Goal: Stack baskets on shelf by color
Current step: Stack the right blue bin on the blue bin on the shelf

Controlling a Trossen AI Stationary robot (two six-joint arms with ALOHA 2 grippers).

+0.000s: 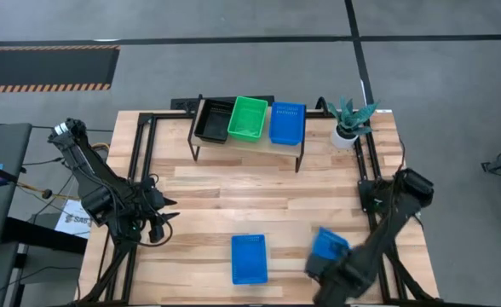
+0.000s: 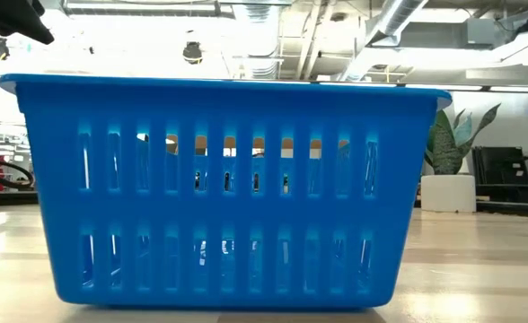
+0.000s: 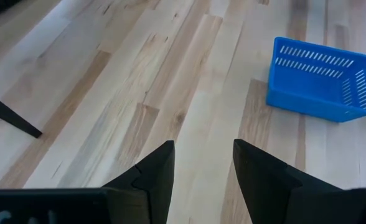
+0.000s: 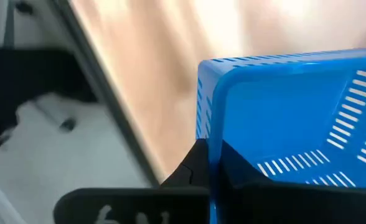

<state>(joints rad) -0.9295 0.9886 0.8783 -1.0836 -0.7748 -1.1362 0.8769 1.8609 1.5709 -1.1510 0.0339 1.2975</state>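
Right fingers (image 4: 211, 180) clenched on the rim of a blue basket (image 1: 328, 246), one finger on the outside wall, the basket's rim wall pinched between them. In the high view that basket sits tilted at the near right part of the surface (image 1: 199, 192), right at the fingertips; whether its base touches the wood, can't tell.

Left fingers (image 3: 203, 171) released, gap between them showing bare wood, nothing held. They hover over the left side of the surface. Second blue basket (image 3: 323, 85) lies flat ahead of the left fingers and off to one side, well apart from them; in the high view it is between the two arms, near the front edge, beside the held basket but not touching it. The low view is filled by this basket's slotted side wall.

Shelf (image 1: 293, 147) at the far edge of the surface, well apart from both sets of fingers. On it, side by side: black basket (image 1: 213, 122), green basket (image 1: 248, 118), blue shelf basket (image 1: 287, 123). Green one overlaps the black one's edge slightly; how many are stacked in each spot, can't tell.

Potted plant (image 1: 348, 119) just beside the shelf's right end.
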